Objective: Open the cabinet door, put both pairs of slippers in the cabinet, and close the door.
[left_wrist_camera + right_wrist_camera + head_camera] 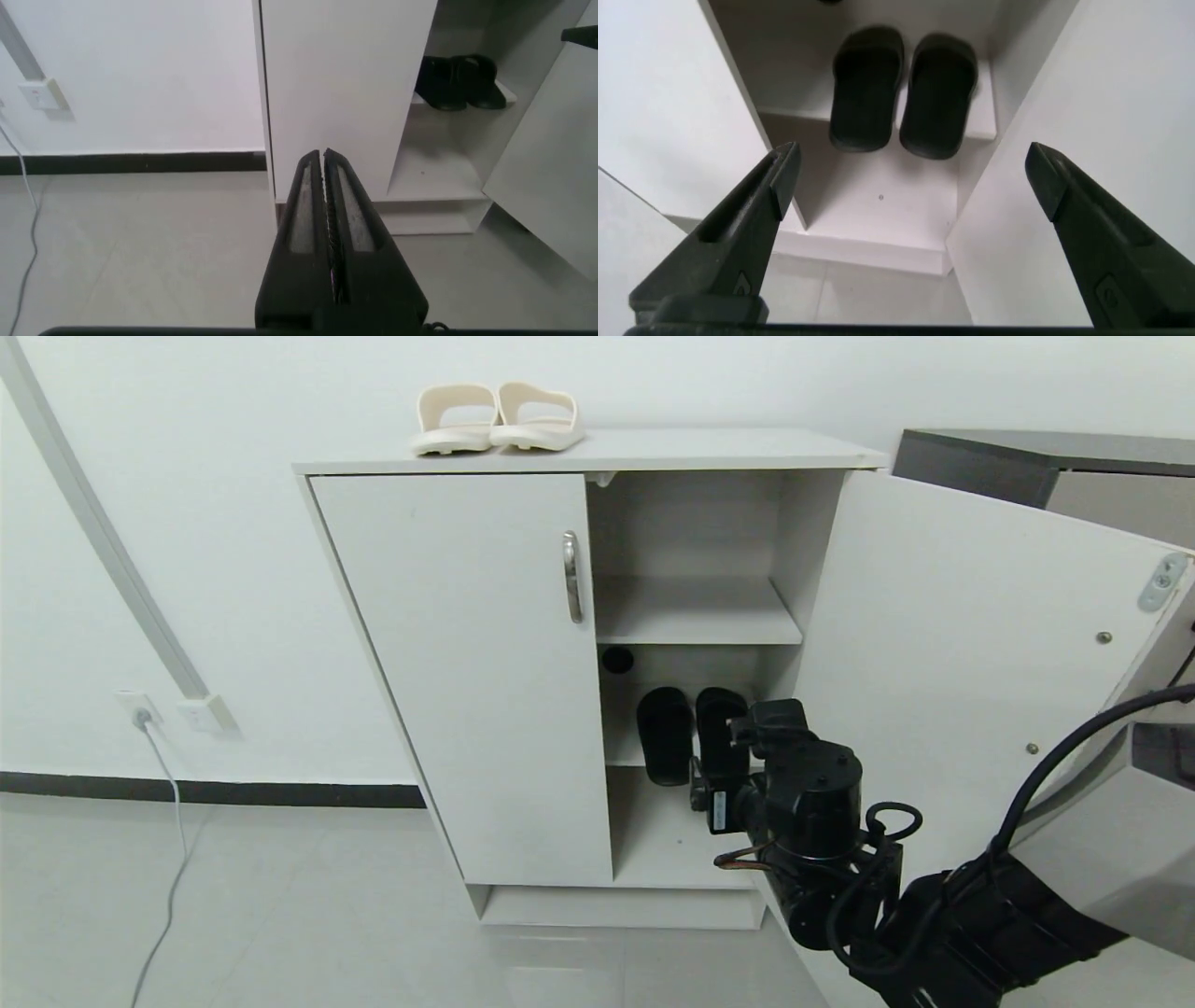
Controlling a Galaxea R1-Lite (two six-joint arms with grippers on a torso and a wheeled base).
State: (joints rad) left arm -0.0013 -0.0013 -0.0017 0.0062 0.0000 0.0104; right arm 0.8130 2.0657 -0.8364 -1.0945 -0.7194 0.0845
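Black pair of slippers [689, 733] sits side by side on the middle shelf [621, 733] of the white cabinet [728, 450], toes pointing in toward the back, heels hanging a bit over the shelf's front edge. They're plain matte slides with a wide strap, no pattern that I can make out. The cream pair [498, 420] is up on top of the cabinet near its left end, also side by side and touching, same chunky slide shape with an open toe. Right door [952, 644] is swung wide open, left door [467, 663] is shut with its metal handle [572, 577] along the inner edge. The right gripper [742, 751] hangs just in front of the open compartment, close to the black pair, with its fingers [752, 219] spread wide and nothing between them. The left gripper [323, 163] is farther back over the floor tiles [140, 252], facing the closed door, its fingers pressed together and holding nothing. Upper shelf [695, 616] and bottom compartment [663, 840] are white like the rest.
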